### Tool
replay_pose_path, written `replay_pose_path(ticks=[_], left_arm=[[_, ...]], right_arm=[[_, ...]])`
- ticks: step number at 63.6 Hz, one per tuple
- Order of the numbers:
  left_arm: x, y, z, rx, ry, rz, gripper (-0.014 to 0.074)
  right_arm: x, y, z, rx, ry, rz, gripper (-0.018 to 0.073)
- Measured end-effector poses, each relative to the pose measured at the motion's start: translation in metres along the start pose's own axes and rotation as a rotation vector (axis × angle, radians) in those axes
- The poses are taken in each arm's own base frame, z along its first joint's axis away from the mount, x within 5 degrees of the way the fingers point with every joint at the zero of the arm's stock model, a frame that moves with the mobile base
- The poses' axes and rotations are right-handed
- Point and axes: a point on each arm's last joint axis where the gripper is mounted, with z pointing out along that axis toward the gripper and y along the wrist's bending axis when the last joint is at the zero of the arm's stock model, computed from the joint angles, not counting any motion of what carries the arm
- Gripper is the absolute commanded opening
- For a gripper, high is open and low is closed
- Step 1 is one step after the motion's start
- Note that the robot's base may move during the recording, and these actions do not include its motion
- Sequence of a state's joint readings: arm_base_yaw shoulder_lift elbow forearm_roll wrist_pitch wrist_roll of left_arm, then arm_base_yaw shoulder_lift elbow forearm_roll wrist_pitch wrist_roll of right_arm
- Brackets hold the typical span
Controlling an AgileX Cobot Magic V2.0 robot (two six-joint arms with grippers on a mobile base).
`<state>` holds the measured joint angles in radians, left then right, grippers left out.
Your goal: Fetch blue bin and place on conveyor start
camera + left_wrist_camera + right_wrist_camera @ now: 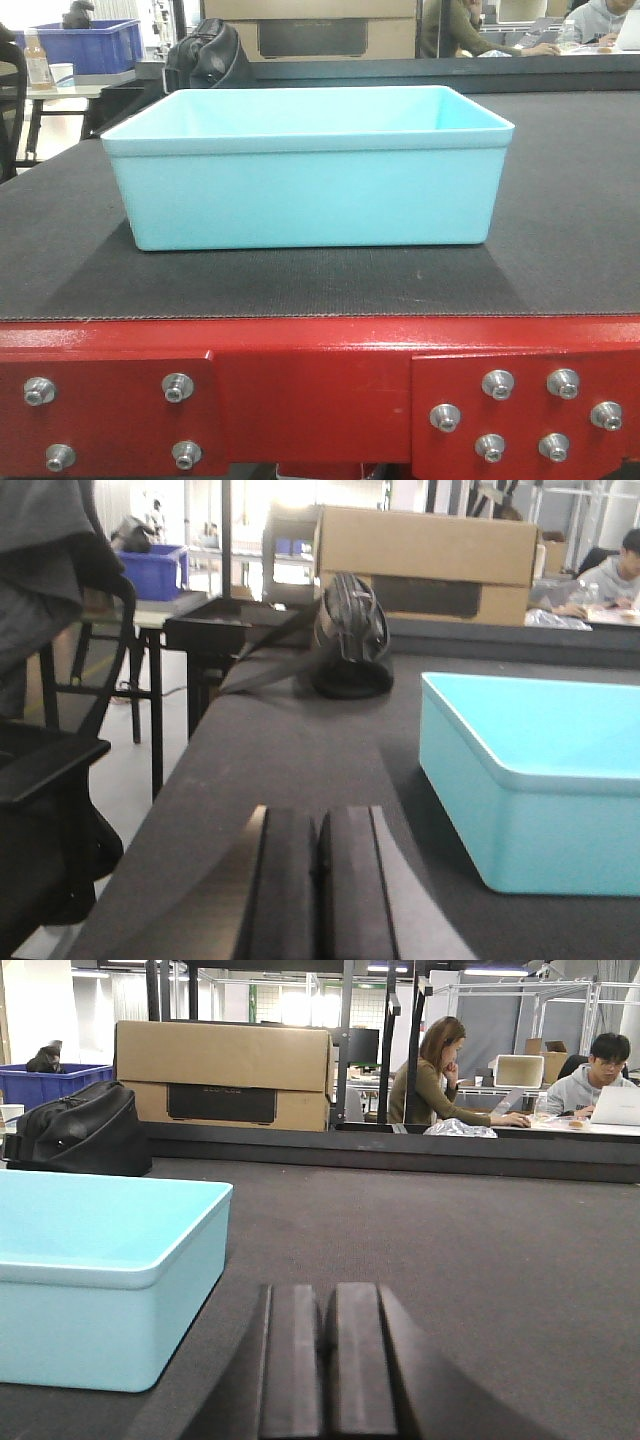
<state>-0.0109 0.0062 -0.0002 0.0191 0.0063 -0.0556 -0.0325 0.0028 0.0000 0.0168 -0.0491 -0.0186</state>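
The pale turquoise rectangular plastic bin with the thin rim (305,165) is sitting flat and upright on the wide black textured conveyor belt (560,230), near the edge with the red-painted metal frame and its silver hex bolts (320,385). So as far as I can judge, the placing part looks basically done: the bin is square to the frame, empty, nothing leaning on it.

If there's a step left, I'd guess it's just backing both arms off cleanly. The way to do that well is to pull straight back towards the near side and not sweep sideways, since the bin is light-looking plastic and a nudge to a wall would probably skate it across the belt or skew it. Keep the fingers low and clear of the rim.

Jaws: the left gripper (318,885) has its two dark pads pressed together with only a thin seam between them, holding nothing, and sits to the left of the bin, apart from it. The right gripper (326,1370) is the same story, pads closed on each other, empty, to the right of the bin and not touching it.

Far side has a black bag (80,1130) and a big cardboard box (222,1075), well apart from the bin.
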Motion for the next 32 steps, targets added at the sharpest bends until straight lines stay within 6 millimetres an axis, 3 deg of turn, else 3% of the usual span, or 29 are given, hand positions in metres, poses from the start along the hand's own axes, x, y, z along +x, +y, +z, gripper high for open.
replay_pose_path(ticks=[32], left_arm=[[-0.0006, 0.0006, 0.0000, -0.011, -0.011, 0.003, -0.0111]], right_arm=[[0.0000, 0.0000, 0.0000, 0.000, 0.000, 0.000, -0.0165]])
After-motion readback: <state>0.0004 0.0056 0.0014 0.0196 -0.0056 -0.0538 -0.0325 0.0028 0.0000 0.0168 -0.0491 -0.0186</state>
